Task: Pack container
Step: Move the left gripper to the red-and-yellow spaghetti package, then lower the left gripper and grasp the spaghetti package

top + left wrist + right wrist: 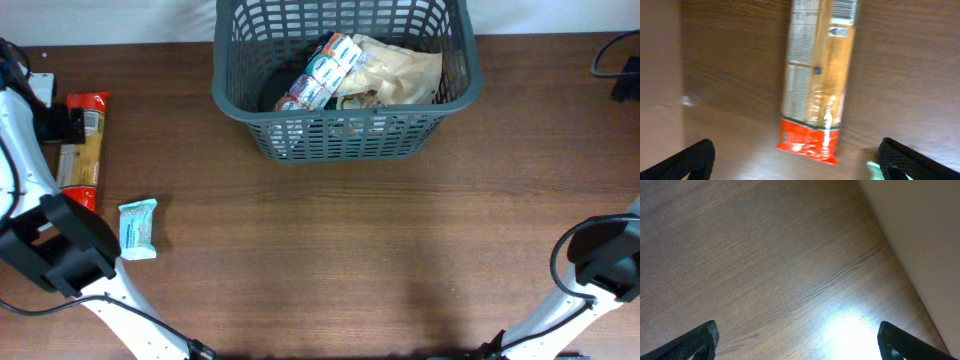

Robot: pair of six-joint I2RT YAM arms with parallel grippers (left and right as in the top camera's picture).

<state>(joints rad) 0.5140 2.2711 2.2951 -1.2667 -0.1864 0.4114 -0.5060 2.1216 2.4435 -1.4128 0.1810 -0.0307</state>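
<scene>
The dark grey basket (345, 120) stands at the back middle of the table and holds a red-and-white packet (318, 72) and a crinkled clear bag (395, 68). A long orange-and-red snack packet (85, 150) lies at the far left; it runs down the middle of the left wrist view (816, 80). A small light-blue packet (138, 228) lies in front of it, its corner by the right finger in the left wrist view (874, 170). My left gripper (795, 170) is open and empty, above the table just short of the long packet's red end. My right gripper (797, 347) is open over bare wood.
The left arm (60, 250) stretches along the left edge and the right arm (600, 265) sits at the front right. Part of the right gripper and its cable show at the back right. A pale wall borders the table in the right wrist view (920, 235).
</scene>
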